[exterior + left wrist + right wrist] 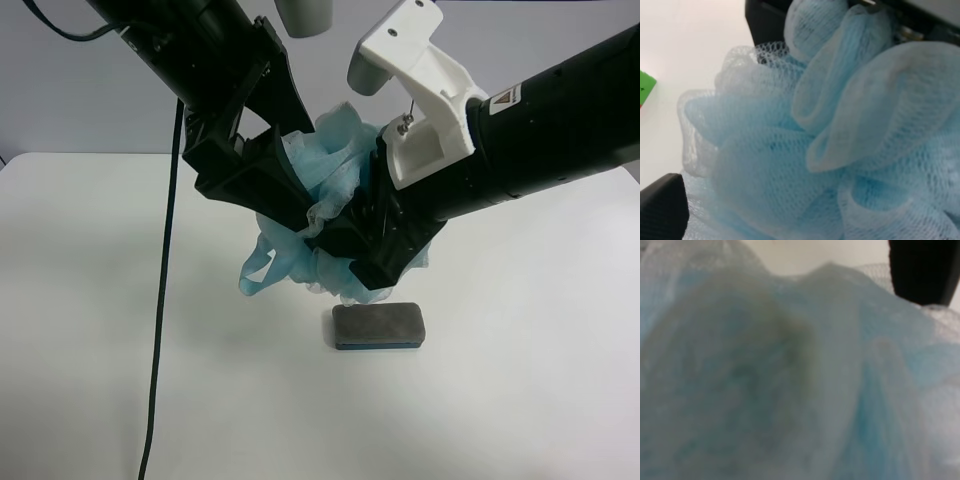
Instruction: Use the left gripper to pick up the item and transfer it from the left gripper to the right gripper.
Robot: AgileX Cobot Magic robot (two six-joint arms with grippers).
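Between my left end effector (300,170) and right end effector (350,215), the loofah (340,140) hangs above the surface (520,390), both sets of jaws buried in its mesh for the handover. Whether either is clamped I cannot tell, as the mesh hides the fingertips. Its loop (257,272) dangles below. Underneath lies an eraser (379,327), apart from it. A cable (163,300) trails down at the side.

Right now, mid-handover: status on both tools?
Left tool around loofah, held in the air, grip unclear. Right tool around it, grip unclear too. Eraser lies below, apart from both.
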